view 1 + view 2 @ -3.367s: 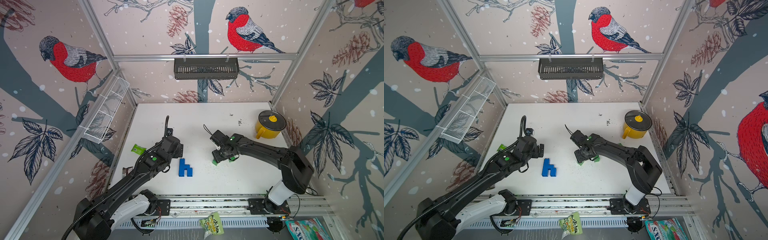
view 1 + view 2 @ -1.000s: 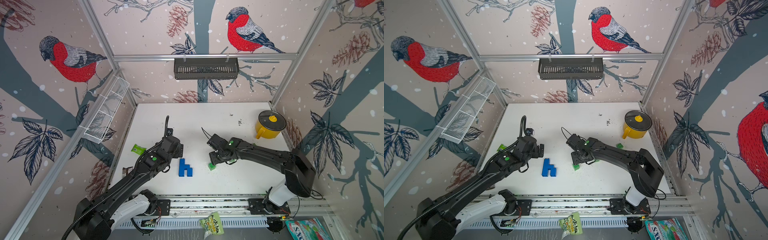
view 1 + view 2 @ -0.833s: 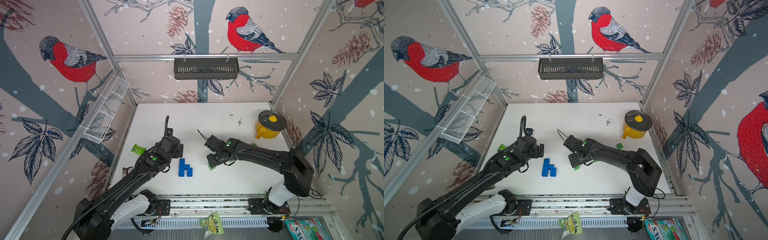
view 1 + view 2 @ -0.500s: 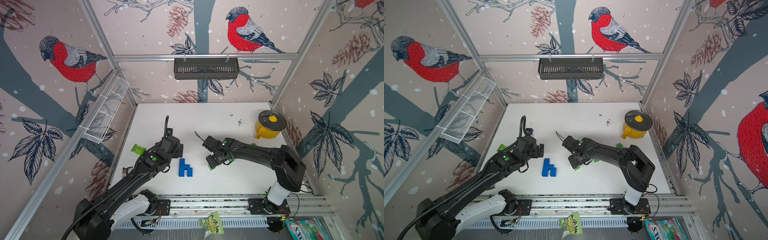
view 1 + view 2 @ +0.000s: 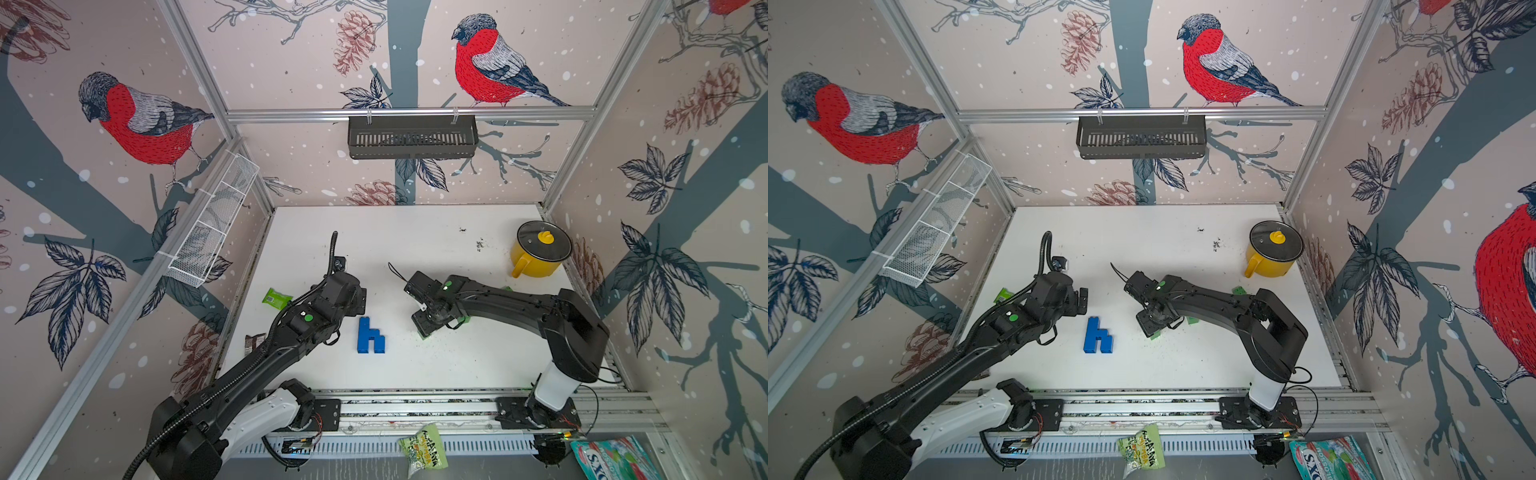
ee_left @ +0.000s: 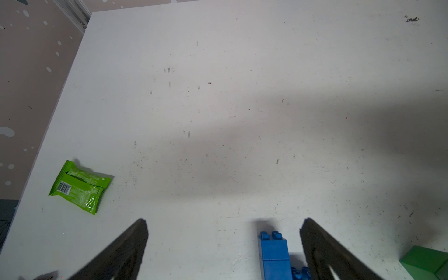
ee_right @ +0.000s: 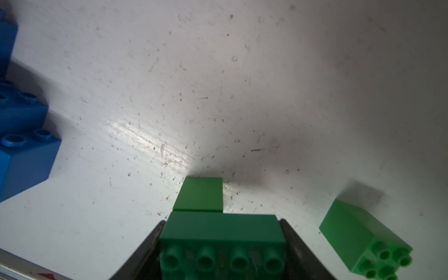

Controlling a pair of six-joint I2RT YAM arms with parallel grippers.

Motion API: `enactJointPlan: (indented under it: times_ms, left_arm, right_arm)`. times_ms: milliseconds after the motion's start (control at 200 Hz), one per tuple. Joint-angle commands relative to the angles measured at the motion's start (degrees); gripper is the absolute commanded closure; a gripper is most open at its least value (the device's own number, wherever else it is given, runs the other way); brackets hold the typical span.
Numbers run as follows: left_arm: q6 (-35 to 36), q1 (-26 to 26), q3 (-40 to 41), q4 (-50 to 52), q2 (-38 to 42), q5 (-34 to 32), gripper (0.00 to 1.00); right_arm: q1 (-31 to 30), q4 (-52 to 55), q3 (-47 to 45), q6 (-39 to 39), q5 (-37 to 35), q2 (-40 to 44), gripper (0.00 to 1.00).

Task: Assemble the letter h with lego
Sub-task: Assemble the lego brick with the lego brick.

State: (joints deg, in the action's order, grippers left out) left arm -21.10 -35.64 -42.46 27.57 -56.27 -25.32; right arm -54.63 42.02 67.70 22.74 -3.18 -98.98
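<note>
Holding green brick (image 7: 221, 238) in right gripper (image 7: 221, 223), pinched at smooth ends; stiff, light, probably slick. With left gripper (image 6: 224, 223) wide, empty.

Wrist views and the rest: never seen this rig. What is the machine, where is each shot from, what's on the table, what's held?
Two robot arms stand at the near edge of a white table, each ending in a two-fingered tool. The two wide pictures come from one overhead camera pair; the two close-ups from cameras on the arms' wrists. On the table, among others: a blue h built of bricks, a loose green brick, a green packet, a lidded yellow pot. The left tool is open and empty, near the h. The right tool is shut on a long green brick, with a smaller green brick against it.
</note>
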Motion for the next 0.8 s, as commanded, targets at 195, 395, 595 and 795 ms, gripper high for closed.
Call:
enactJointPlan:
  times_ms: [195, 395, 595, 795]
  left_arm:
    - [-0.17, 0.04, -0.35, 0.19, 0.07, -0.65, 0.02]
    - [-0.16, 0.09, -0.32, 0.25, 0.02, -0.61, 0.02]
    - [-0.16, 0.04, -0.31, 0.2, -0.14, -0.54, 0.02]
    - [-0.16, 0.04, -0.34, 0.24, -0.16, -0.52, 0.02]
  right_arm:
    - [0.67, 1.93, -0.17, 0.98, 0.76, 0.39, 1.0]
    - [1.55, 0.18, -2.95, 1.17, 2.01, 0.97, 1.0]
    - [1.68, -0.63, -4.07, 1.65, 2.42, 0.24, 1.0]
    - [1.6, 2.06, -3.2, 3.17, -1.45, -2.06, 1.0]
